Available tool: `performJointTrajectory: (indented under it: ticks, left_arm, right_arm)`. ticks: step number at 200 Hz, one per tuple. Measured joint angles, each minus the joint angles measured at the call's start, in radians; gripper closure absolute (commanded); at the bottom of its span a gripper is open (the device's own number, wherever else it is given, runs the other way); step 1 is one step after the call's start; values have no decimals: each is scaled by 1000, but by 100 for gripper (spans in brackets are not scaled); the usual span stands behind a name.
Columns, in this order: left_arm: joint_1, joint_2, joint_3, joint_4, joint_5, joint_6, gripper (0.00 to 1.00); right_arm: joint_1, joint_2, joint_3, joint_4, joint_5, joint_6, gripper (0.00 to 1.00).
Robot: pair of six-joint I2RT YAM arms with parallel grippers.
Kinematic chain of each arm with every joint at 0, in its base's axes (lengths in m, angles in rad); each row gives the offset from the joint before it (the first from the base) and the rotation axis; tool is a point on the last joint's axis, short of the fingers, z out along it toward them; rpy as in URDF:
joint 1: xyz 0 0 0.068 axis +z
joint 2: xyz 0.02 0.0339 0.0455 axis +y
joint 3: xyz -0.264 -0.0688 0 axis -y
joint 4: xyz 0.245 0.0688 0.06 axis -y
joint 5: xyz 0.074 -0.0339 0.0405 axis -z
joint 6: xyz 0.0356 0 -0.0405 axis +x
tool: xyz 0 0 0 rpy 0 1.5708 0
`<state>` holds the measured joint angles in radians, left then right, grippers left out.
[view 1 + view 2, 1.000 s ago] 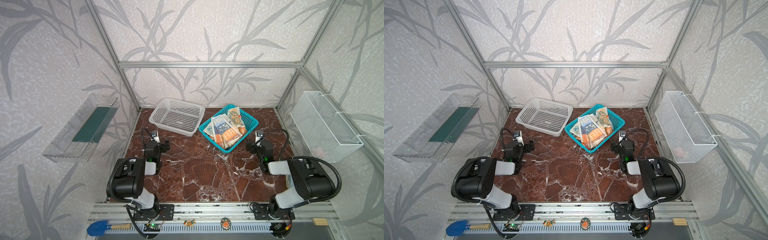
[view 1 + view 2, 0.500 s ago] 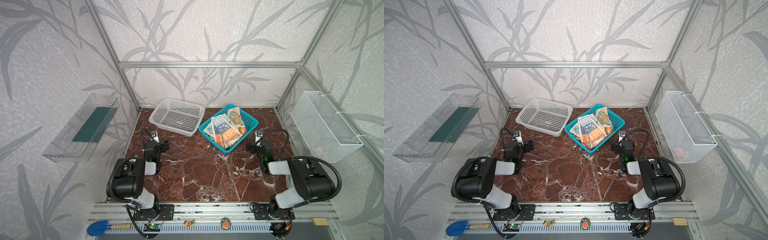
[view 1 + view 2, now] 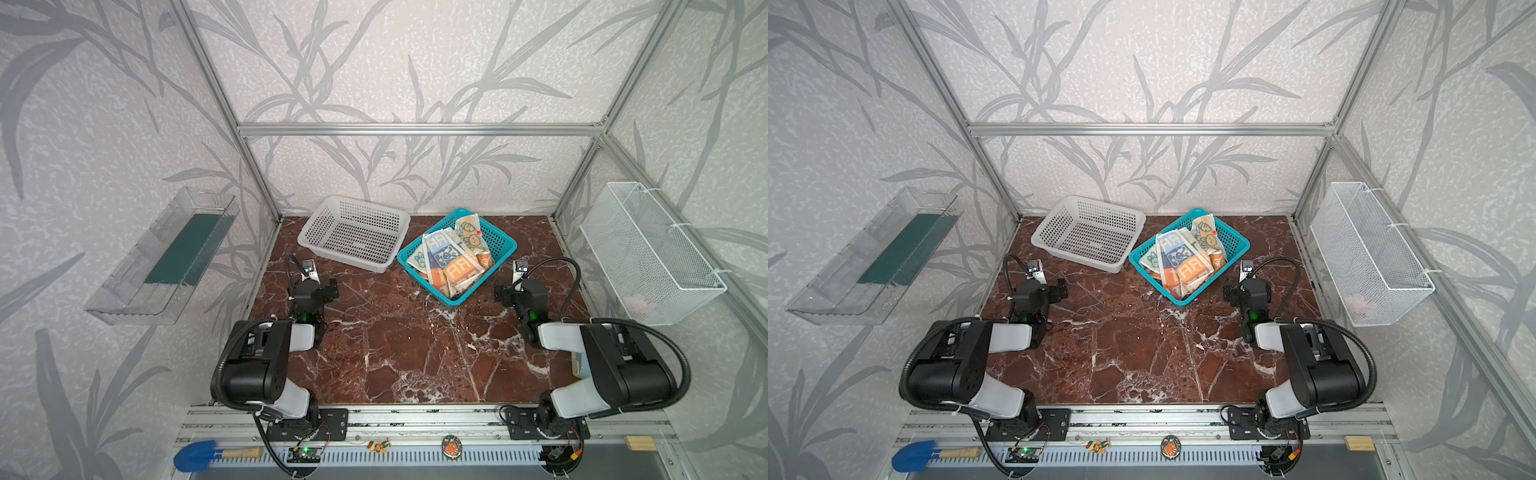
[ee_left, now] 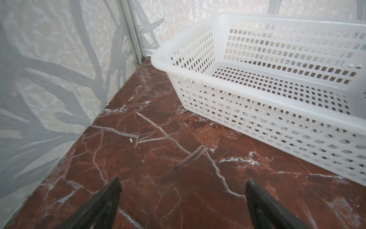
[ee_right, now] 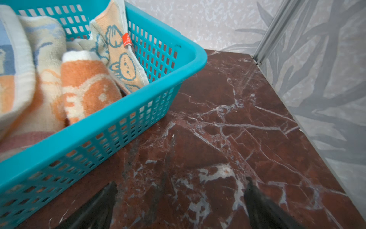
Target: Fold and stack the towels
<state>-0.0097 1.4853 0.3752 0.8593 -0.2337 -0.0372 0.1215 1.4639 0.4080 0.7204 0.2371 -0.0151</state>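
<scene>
Progress nil: towels heaped in teal basket at one o'clock; left gripper, right gripper spread, empty; folding, stacking ahead.

Rabbit-print towels lie crumpled in the teal basket.

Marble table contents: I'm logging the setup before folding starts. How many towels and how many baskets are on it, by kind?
Towels: 3 by print (striped towel, cream bunny towel, orange towel), all crumpled in the teal basket
Baskets: 2 (teal basket, white basket)
Total: 5
</scene>
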Motion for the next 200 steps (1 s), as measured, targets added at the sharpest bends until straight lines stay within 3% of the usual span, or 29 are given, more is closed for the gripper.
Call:
performJointTrajectory:
  ticks: [36,65,96,124,156,200]
  left_arm:
    - [-60,-198,-4,-82,-225,-15,1]
    - [-101,-351,5,-263,-423,-87,1]
    - [-142,-460,72,-500,-520,-180,1]
    - [-164,-512,179,-713,-510,-254,1]
    - [-170,-498,357,-912,-394,-294,1]
    - [-241,-269,670,-1096,-233,-283,1]
  right_arm:
    - [0,-126,20,-77,71,30,1]
    - [0,-194,28,-194,135,70,1]
    - [0,-267,134,-425,183,130,1]
    - [0,-321,296,-655,179,187,1]
    - [0,-400,396,-843,106,251,1]
    - [58,-413,476,-1047,39,311,1]
